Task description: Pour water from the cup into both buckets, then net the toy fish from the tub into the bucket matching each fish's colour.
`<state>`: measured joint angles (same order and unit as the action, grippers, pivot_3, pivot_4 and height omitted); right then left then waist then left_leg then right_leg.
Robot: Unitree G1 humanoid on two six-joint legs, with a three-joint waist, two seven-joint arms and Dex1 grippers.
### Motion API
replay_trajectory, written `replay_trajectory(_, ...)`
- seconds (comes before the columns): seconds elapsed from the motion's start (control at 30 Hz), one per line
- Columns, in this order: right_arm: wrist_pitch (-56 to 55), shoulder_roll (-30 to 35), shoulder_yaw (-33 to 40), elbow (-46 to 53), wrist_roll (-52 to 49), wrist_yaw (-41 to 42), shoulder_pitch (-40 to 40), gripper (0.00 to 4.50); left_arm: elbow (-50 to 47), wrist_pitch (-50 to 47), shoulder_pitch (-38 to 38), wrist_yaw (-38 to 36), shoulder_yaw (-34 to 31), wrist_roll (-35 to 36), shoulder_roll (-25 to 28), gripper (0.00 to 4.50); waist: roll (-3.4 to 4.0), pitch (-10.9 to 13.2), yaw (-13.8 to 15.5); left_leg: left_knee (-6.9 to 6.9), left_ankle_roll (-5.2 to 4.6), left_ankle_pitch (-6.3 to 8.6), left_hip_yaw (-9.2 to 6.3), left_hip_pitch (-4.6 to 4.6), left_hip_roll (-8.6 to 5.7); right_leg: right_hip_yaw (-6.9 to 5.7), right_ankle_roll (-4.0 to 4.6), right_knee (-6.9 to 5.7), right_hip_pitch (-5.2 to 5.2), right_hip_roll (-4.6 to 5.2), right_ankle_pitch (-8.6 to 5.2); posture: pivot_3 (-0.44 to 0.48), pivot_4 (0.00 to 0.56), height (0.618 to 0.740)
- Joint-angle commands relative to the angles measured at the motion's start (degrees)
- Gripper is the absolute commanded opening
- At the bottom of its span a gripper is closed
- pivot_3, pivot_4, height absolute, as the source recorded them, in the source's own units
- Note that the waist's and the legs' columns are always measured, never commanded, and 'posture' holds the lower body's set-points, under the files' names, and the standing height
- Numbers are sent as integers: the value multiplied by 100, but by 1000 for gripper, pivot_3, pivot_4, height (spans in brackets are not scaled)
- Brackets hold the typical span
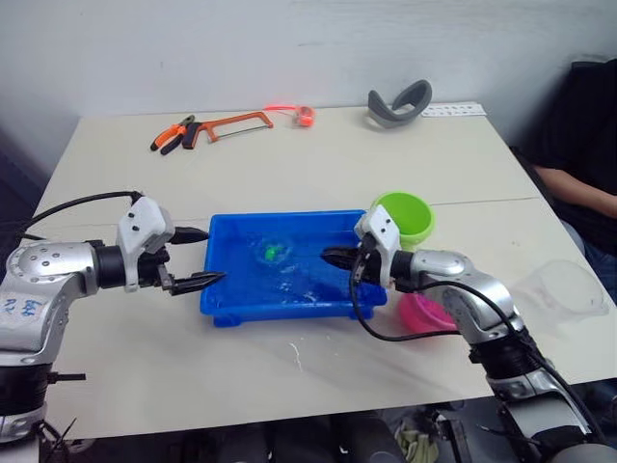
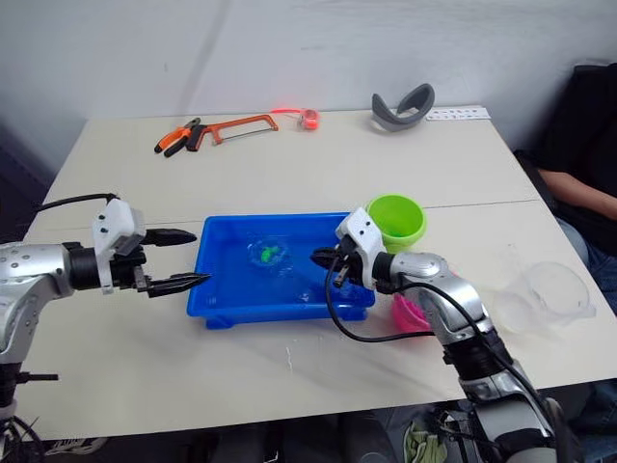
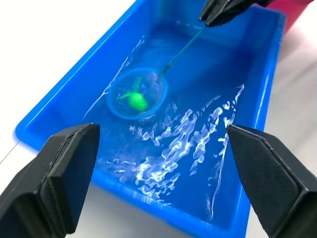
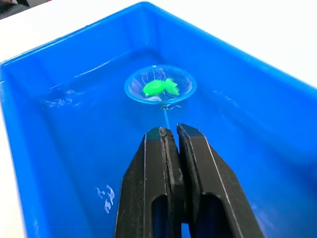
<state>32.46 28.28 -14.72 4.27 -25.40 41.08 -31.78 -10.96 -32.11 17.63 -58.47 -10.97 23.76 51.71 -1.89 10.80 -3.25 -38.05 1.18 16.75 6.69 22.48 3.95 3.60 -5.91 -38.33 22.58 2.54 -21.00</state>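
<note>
A shallow rectangular bright blue plastic tub (image 1: 227, 289) of rippling water sits at the middle of the pale bench (image 1: 318, 174), and in it the small round net with a light blue hoop (image 4: 160, 85) cups a tiny green plastic toy fish (image 4: 161, 88). The right hand (image 4: 170, 133) reaches over the tub's right end with its two black fingers pressed together on the net's thin handle. The left hand (image 1: 198, 258) hovers at the tub's left rim, fingers wide apart and holding nothing, while the lime green round plastic bucket (image 1: 405, 217) stands just beyond the tub's far right corner and the bright pink one (image 1: 424, 313) at its near right.
</note>
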Motion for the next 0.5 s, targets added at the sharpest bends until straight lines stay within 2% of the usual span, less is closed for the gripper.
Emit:
replay_trajectory(0.03,183,443,578,1327,-281,157,378,0,567,436,658,-184,488,-192,-272,4448,0,0,17,2,0,0,-1,0,1,-1,0,2,0,-3,0,0,150,740)
replay_trajectory(0.2,385,1005,1131,2258,-328,147,750,0,1272,808,1419,-412,968,-303,-705,4448,0,0,28,1,0,0,-1,3,-2,-1,0,5,0,-5,0,0,150,740)
replay_trajectory(0.33,710,1451,2002,2757,-408,-78,979,0,1608,637,2071,-606,1206,-48,-1218,4448,0,0,47,-2,-2,1,0,5,-5,0,-2,9,-1,-5,1,0,150,740)
replay_trajectory(0.5,1202,2073,3094,3174,-437,-214,1441,0,1829,537,2546,-958,1407,97,-1607,4448,0,0,150,-7,-3,1,0,11,-8,1,-4,11,0,-10,2,0,150,740)
